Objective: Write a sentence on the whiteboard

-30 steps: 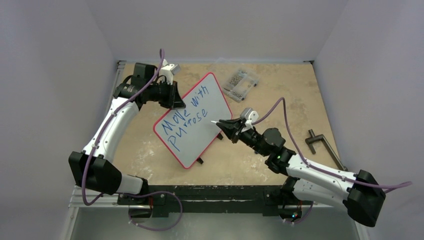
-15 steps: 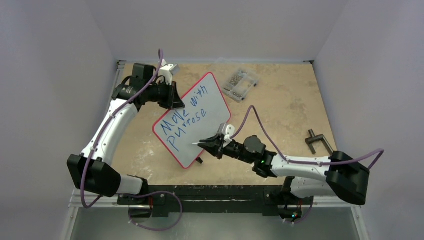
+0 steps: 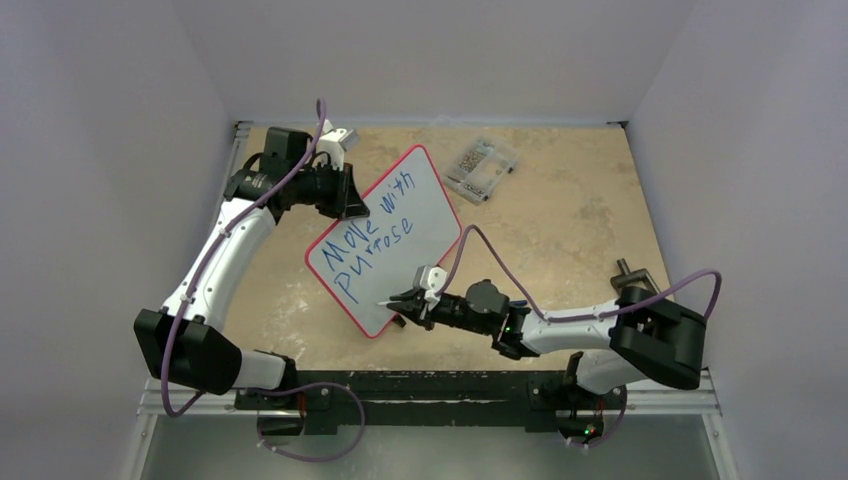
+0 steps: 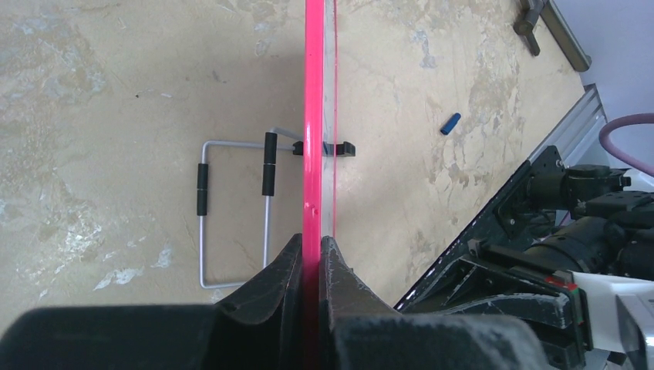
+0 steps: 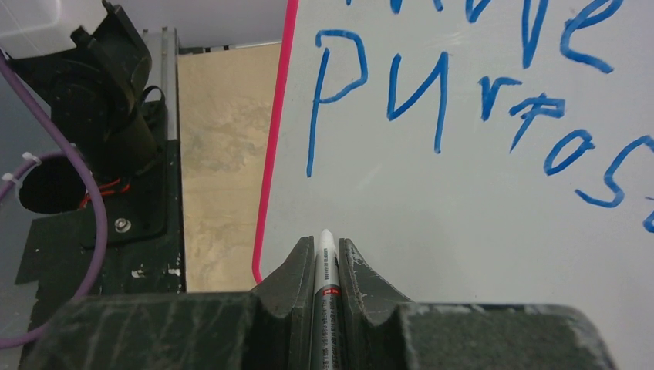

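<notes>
The whiteboard (image 3: 415,215) stands tilted on the table, red-rimmed. The sentence (image 3: 372,238) reads "Move with Purpose" in blue, in two lines. My left gripper (image 3: 352,206) is shut on the board's upper left rim; the left wrist view shows the red rim (image 4: 313,116) pinched between the fingers of this gripper (image 4: 311,243). My right gripper (image 3: 402,300) is shut on a grey marker (image 5: 325,266), whose white tip points at the bare lower part of the board (image 5: 463,223), below the word "Purpose" (image 5: 455,92), near the bottom corner. Whether the tip touches the board cannot be told.
A clear plastic box of screws (image 3: 481,166) lies behind the board at the back. A black metal tool (image 3: 628,270) lies at the right, partly behind my right arm. A blue cap (image 4: 450,122) lies on the table. The board's wire stand (image 4: 231,208) rests behind it.
My right arm has swung down and to the left with the marker, from beside the board's right edge to its lower near corner. The left arm and board have not moved.
</notes>
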Controlling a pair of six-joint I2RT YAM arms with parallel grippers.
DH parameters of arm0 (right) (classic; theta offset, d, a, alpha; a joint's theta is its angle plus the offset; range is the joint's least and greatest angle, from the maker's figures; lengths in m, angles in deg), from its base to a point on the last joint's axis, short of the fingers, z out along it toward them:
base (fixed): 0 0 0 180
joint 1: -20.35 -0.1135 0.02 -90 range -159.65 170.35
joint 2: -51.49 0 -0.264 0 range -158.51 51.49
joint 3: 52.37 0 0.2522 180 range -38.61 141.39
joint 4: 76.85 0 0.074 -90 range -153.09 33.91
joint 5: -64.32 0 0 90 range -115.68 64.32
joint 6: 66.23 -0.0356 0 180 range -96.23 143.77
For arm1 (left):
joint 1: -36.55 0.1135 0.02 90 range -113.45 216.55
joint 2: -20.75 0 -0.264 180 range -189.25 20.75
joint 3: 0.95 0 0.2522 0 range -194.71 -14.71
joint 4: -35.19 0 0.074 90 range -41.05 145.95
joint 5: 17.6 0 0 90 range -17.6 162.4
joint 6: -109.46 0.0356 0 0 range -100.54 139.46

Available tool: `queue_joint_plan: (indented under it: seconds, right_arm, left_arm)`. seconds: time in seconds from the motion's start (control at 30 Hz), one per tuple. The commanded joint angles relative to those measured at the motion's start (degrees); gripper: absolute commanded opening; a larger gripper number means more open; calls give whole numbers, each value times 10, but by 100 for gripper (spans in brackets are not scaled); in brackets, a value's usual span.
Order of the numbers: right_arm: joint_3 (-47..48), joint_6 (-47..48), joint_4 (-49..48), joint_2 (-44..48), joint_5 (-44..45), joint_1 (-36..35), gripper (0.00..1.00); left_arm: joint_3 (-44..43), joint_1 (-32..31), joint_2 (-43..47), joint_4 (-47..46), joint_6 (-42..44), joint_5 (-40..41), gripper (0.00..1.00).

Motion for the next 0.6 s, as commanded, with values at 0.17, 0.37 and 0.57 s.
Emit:
queue_joint_plan:
  seconds: [0.17, 0.37, 0.57]
  right_arm:
    - [29, 18, -54, -40, 20, -4, 0]
    - [50, 31, -56, -54, 27, -4, 0]
    - [71, 48, -45, -66, 34, -4, 0]
  left_arm:
    - [-6, 0, 17, -32, 4, 22, 0]
    - [-6, 0, 17, -30, 4, 22, 0]
    - [-6, 1, 20, -30, 4, 22, 0]
